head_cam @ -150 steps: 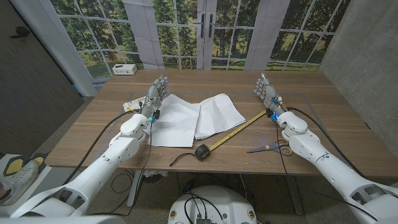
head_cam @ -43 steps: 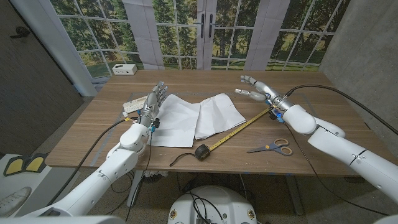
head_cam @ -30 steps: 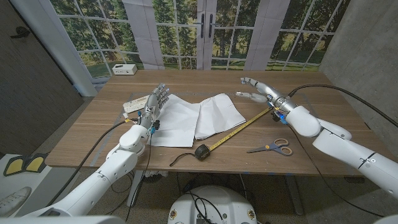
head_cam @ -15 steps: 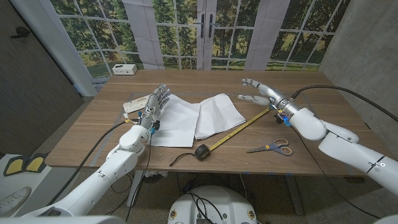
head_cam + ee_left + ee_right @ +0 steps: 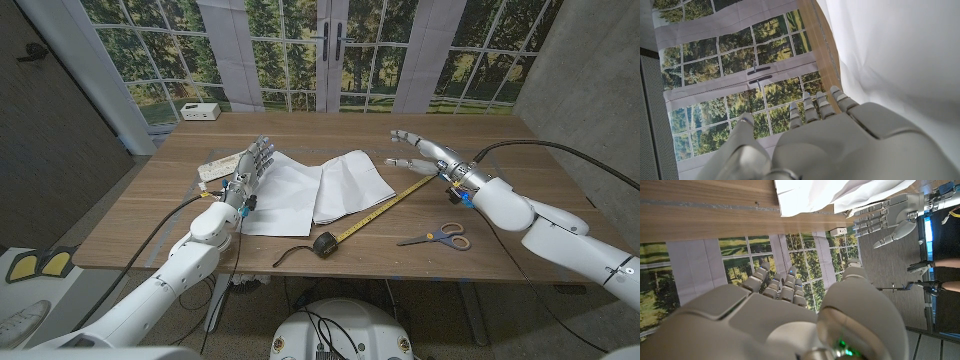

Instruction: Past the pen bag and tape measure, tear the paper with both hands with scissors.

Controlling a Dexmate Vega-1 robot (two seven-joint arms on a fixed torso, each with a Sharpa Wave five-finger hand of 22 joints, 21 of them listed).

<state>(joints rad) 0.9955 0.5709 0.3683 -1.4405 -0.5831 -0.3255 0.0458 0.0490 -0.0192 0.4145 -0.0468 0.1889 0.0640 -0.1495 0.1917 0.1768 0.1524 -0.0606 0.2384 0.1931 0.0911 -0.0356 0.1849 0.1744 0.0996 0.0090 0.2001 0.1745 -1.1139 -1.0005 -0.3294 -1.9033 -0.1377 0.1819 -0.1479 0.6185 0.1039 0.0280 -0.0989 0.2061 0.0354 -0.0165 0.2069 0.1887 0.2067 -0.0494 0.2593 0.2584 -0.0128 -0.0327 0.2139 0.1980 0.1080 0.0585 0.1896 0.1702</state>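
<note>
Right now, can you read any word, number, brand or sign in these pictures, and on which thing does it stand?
No text can be read.
Yellow tape measure blade: its markings are too small to read.
Small white box on the table's back left corner: dark marks, too blurred to read.

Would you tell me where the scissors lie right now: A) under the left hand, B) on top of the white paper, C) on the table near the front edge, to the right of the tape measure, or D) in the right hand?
C: the scissors lie untouched on the table, right of the tape measure, while the right hand hovers open farther back.
</note>
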